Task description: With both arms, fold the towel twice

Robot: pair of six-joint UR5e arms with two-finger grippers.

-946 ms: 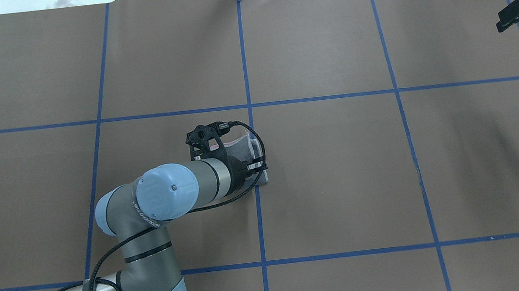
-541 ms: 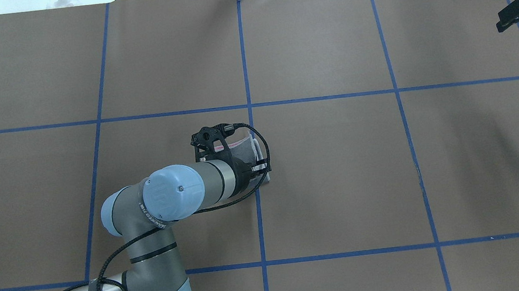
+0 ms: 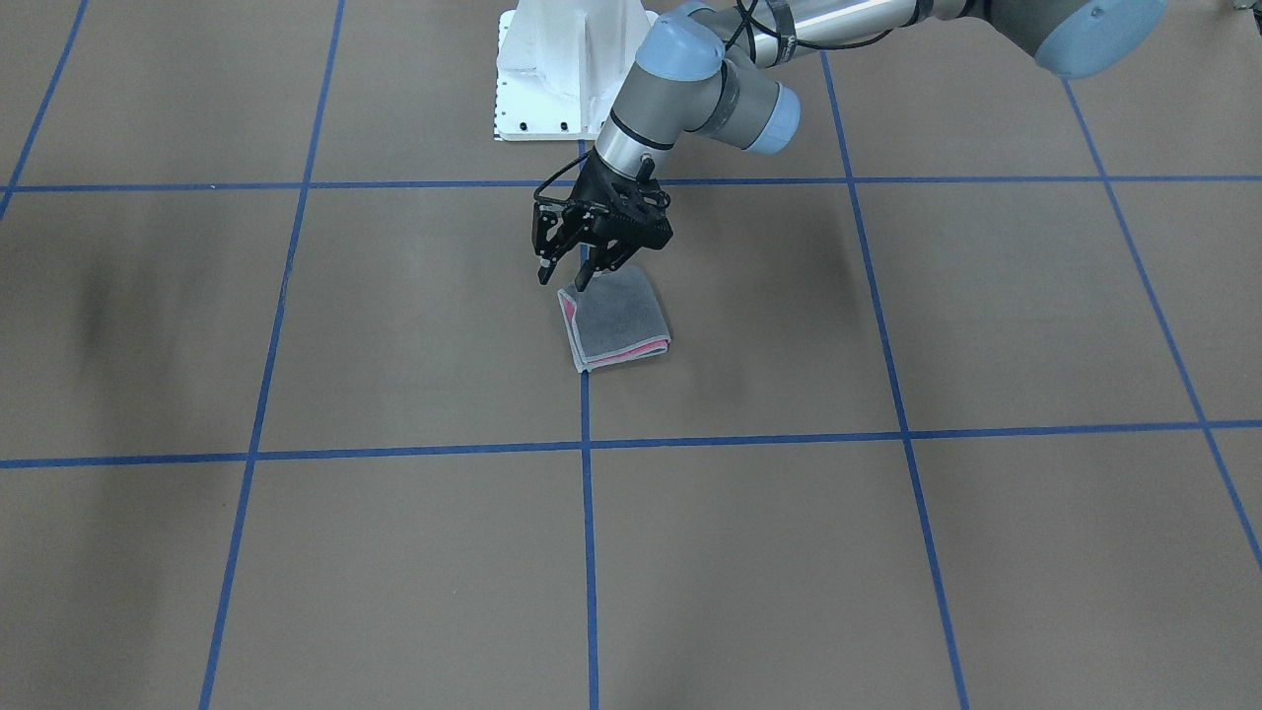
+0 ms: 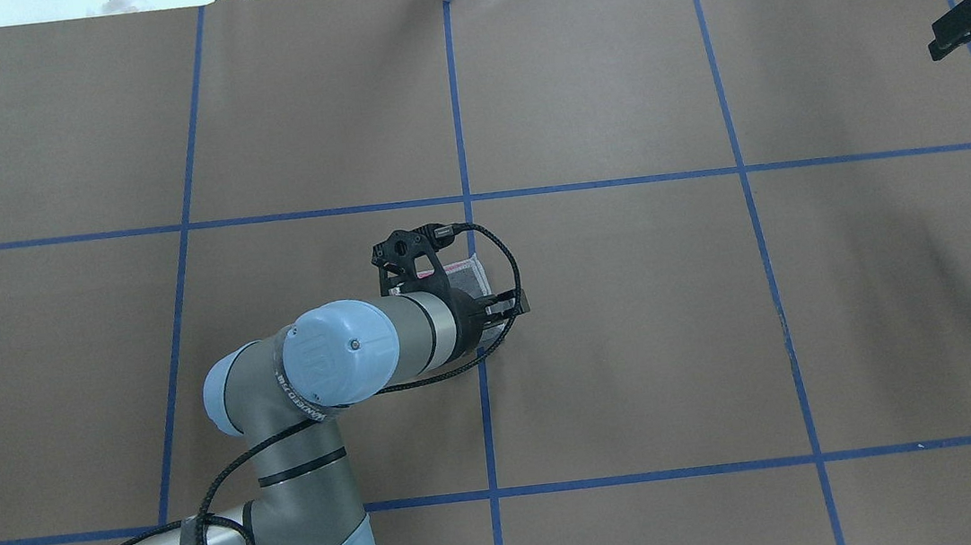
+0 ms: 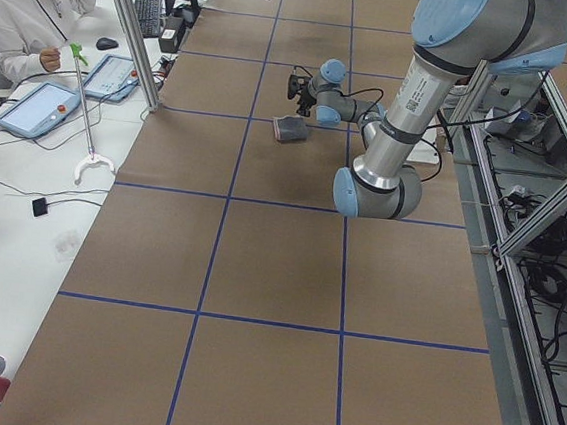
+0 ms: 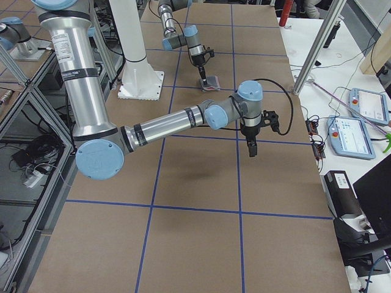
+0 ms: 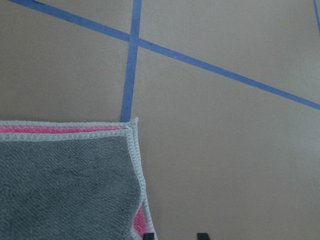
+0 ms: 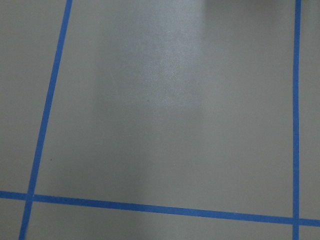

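Item, towel: folded, grey face up, mid-frame in my front view. Left gripper: fingers parted, at the towel's upper-left corner. Right gripper: upper right overhead; I cannot tell its opening.

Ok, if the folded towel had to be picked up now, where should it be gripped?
Probably at the robot-side corner by the left gripper, coming straight down. The towel lies flat, so only its stitched edges, where pink layers peek out, give the jaws something to pinch.
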